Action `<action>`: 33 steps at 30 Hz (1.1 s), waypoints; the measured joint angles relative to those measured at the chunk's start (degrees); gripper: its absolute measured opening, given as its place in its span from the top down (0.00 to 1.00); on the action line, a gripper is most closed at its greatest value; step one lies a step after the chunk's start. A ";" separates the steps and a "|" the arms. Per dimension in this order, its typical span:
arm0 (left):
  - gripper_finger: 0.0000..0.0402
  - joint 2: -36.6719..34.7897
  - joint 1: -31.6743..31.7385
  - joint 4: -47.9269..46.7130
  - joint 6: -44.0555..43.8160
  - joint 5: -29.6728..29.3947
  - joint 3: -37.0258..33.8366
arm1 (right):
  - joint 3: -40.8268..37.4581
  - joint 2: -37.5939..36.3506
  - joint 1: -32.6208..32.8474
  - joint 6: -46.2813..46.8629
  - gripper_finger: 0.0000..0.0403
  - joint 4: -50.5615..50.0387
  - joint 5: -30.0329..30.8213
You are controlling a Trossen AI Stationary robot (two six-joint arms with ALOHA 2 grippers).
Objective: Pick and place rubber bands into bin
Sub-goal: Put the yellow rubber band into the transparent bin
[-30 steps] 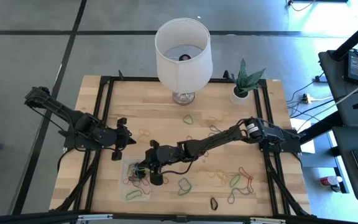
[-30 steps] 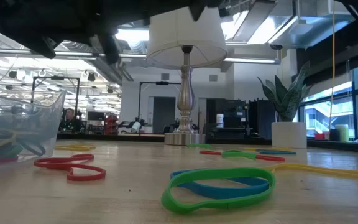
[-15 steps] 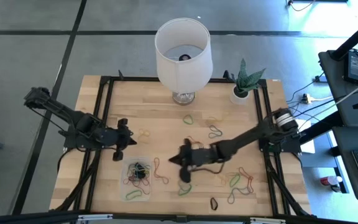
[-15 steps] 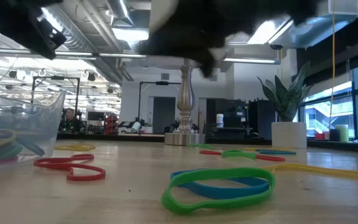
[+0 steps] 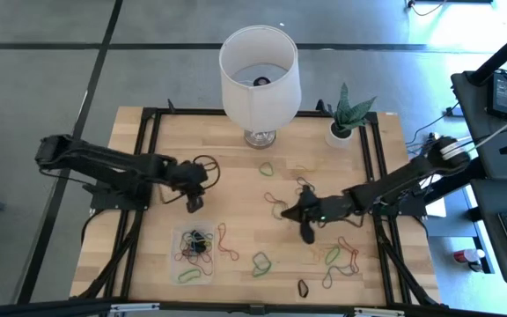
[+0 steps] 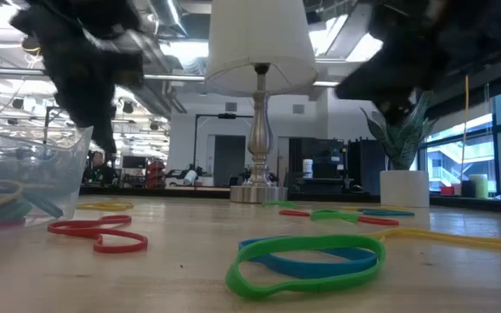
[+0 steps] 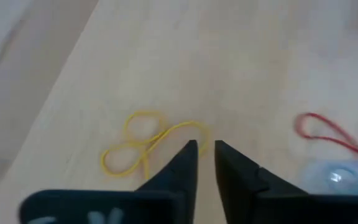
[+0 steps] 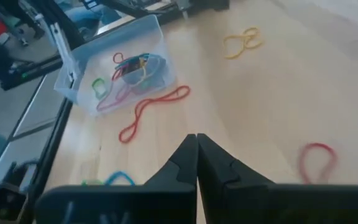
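The clear bin [image 5: 183,257] stands near the table's front, left of centre, with several rubber bands [image 8: 132,67] in it. More bands lie loose on the wood: a yellow one [image 7: 146,146], a red one [image 5: 227,242] beside the bin, a green one [image 6: 307,261] near the front. My left gripper [image 7: 205,146] hangs just above the yellow band with a narrow gap between its fingers and nothing in it. My right gripper [image 8: 196,138] is shut and empty, right of centre [image 5: 307,232], over bare wood, pointing toward the bin.
A white lamp [image 5: 259,75] and a potted plant [image 5: 341,132] stand at the table's far edge. More loose bands [image 5: 337,257] lie at the front right. A black frame [image 5: 148,158] runs along the table's sides.
My right gripper has drawn back from over the bin toward the table's right, staying low. My left gripper has moved slightly right and toward the back and sunk over the yellow band.
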 joint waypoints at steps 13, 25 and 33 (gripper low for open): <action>0.61 12.93 8.55 1.33 5.86 -4.29 0.00 | -20.45 -27.77 0.02 -0.87 0.99 -0.31 -0.37; 0.82 21.86 5.49 6.83 5.82 -4.68 0.75 | -27.99 -42.66 0.02 -2.18 0.99 -0.82 -0.79; 0.99 22.30 3.08 2.32 3.56 -3.80 7.62 | -28.55 -44.56 0.02 -4.63 0.99 -1.13 -0.80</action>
